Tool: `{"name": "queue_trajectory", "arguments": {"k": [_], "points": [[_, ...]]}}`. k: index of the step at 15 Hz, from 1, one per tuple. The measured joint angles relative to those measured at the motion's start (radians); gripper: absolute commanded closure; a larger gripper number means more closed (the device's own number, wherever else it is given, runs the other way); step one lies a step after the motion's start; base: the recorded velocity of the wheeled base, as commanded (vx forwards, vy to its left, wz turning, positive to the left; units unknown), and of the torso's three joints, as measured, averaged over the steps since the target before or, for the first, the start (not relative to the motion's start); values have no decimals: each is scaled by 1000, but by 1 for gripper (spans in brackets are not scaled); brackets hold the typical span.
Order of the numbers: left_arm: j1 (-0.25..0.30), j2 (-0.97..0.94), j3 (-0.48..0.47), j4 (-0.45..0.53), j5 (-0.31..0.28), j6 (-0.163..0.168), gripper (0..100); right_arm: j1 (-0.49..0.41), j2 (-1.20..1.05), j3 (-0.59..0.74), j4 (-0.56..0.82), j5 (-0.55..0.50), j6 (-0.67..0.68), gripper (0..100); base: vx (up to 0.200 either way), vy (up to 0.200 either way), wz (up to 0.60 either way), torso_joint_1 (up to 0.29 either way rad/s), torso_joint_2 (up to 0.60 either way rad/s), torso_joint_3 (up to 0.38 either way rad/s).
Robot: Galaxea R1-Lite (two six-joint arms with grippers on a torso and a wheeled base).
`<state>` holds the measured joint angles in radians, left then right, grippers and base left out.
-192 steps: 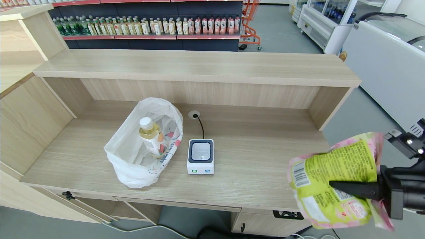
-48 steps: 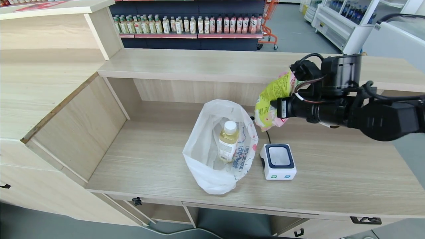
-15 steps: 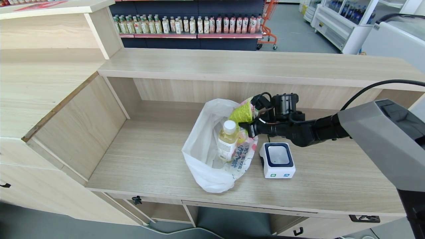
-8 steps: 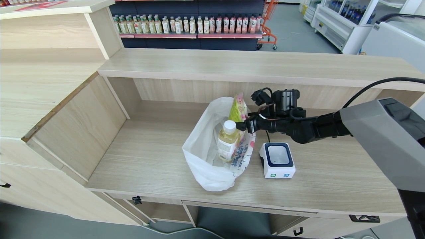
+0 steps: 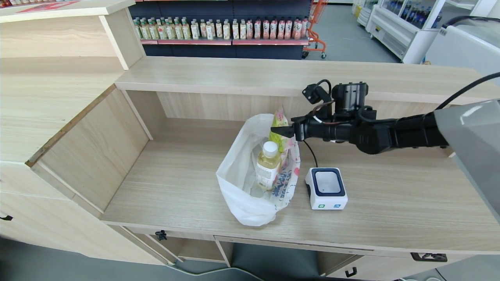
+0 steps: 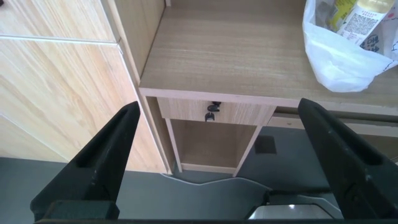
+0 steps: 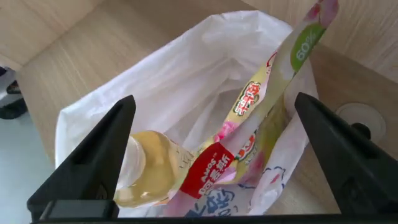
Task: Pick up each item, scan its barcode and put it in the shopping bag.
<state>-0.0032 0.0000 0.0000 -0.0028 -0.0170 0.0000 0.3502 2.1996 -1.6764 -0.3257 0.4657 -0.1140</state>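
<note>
The snack packet [image 5: 280, 127] is stood upright in the shopping bag [image 5: 238, 187], beside 1 bottle [image 5: 267, 168], on the worktop [image 5: 390, 207]. The right end effector [image 5: 279, 131] is held open over the bag's mouth. The scanner [image 5: 326, 188] is set just beside the bag. The left end effector [image 6: 217, 106] is held open, raised before the worktop's front.

a pale wood-grain bench [image 5: 390, 203] runs left to right, with an upright back panel and a raised ledge [image 5: 234, 74] along its far side. a taller wooden side unit [image 5: 47, 97] closes its left end. under the near edge sits a drawer [image 6: 186, 111] with a small dark handle. beyond the ledge, a dark shelf rack [image 5: 218, 29] carries rows of bottles, and an orange trolley [image 5: 313, 39] stands to its right on the grey floor [image 5: 351, 43]. white chest freezers [image 5: 461, 54] line the far right.
</note>
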Motion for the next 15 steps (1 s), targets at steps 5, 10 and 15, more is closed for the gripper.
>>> {"name": "queue_trajectory", "arguments": {"k": [5,10,15], "points": [[0,0,0,0,0,-1,0,-1,-206,42,189,-24,102,0,0,0,0,0,0,0],[0,0,0,0,0,-1,0,-74,-546,356,312,-146,86,0,0,0,0,0,0,0],[0,0,0,0,0,-2,0,-144,-870,732,329,-309,82,0,0,0,0,0,0,0]]}}
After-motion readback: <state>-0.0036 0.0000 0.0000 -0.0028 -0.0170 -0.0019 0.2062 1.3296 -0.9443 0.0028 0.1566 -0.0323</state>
